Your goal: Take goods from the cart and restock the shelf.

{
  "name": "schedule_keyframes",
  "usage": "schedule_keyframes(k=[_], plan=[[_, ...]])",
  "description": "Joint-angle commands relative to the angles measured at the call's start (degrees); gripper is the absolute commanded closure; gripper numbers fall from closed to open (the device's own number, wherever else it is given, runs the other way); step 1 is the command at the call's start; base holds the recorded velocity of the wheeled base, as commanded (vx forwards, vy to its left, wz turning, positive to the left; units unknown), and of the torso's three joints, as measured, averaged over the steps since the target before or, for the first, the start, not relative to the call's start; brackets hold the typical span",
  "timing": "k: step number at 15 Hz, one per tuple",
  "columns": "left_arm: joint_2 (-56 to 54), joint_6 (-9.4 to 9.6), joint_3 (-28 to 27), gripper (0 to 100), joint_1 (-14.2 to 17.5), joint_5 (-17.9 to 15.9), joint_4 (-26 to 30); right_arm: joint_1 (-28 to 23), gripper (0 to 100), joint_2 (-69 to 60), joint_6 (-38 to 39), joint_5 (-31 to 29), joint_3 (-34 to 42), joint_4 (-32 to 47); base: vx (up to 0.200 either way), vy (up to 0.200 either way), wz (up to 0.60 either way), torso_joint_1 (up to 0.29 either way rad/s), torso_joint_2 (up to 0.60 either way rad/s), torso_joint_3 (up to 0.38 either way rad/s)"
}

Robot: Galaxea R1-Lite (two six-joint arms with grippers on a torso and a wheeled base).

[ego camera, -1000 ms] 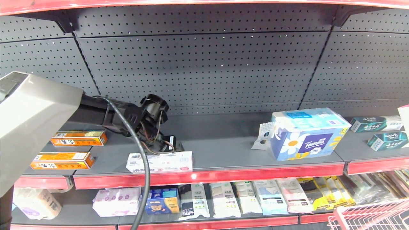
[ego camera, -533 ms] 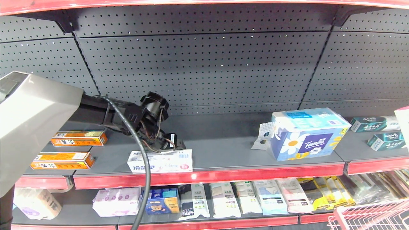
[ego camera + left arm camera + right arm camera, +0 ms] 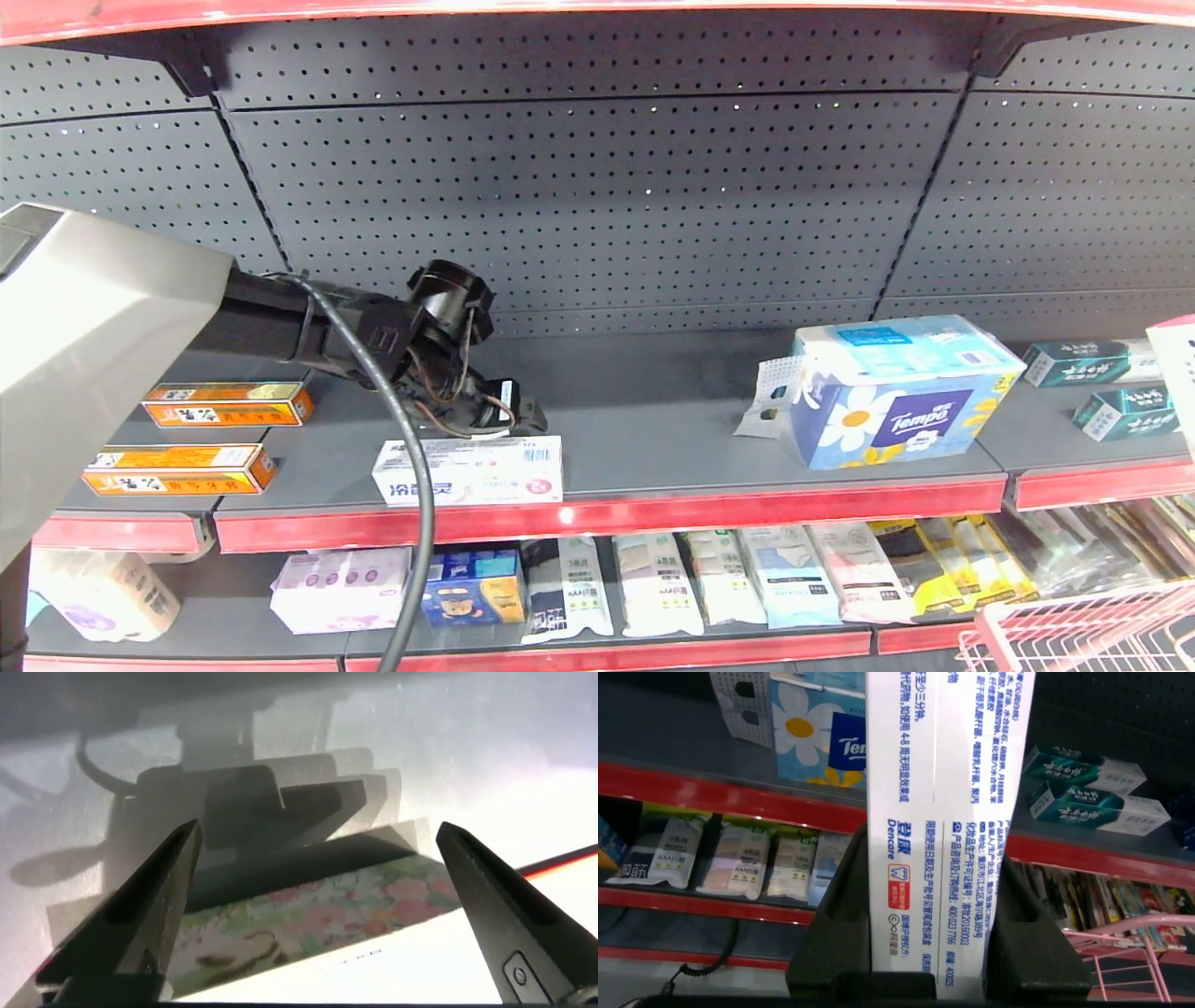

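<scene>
In the head view, the left gripper (image 3: 519, 422) was seen held out over the shelf (image 3: 672, 439), just behind and slightly above a white toothpaste box (image 3: 469, 469). The box was laid flat along the red front lip, long face outward, presumably so that it could be read from the aisle. Two orange boxes (image 3: 229, 404) lay near the gripper's outer side; a tissue pack (image 3: 896, 392) stood well apart on its inner side; the pink cart basket (image 3: 1092, 625) was seen low and far off.

In the left wrist view, the fingers (image 3: 140, 915) were spread wide and nothing was held. The white toothpaste box lay below and between them, apparently touched by neither, so this placement was judged as good as done.

In the right wrist view, the right gripper (image 3: 938, 919) was closed on a second toothpaste box (image 3: 948, 784). It was clamped by its lower part and held upright, judged to be kept ready for its own place on the shelf. Beyond it, green toothpaste boxes (image 3: 1092, 789) were seen lying on the same shelf level, the tissue pack beside them.
</scene>
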Motion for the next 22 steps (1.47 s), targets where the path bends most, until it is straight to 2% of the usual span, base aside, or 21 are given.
schedule_keyframes(k=[1,5,8,14,16,22], plan=[[-1.0,0.01,0.1,0,0.0,-0.1,0.3,0.0,100,-0.2,0.0,0.0,0.0,0.0,0.0,0.0,0.0,0.0,0.0,0.0],[-1.6,-0.08,0.2,0,0.1,-0.1,0.3,0.1,100,-0.1,-0.1,0.0,0.0,0.0,0.0,0.0,0.0,0.0,0.0,0.0],[-2.5,0.01,1.9,0,0.0,-2.3,0.2,0.1,100,-0.2,-0.2,0.0,0.0,0.0,0.0,0.0,0.0,0.0,0.0,0.0],[-2.9,0.01,3.3,0,0.0,-3.0,0.4,0.1,100,-0.5,-0.2,-0.1,0.3,0.0,0.0,0.0,0.0,0.0,0.0,0.0],[-3.0,0.53,3.6,0,0.0,-4.2,0.4,0.1,100,-0.5,-0.2,-0.1,0.4,0.0,0.0,0.0,0.0,0.0,0.0,0.0],[-2.6,0.71,3.3,0,0.2,-4.1,-0.3,0.0,100,-0.2,-0.2,-0.1,0.4,0.0,0.0,0.0,0.0,0.0,0.0,0.0]])
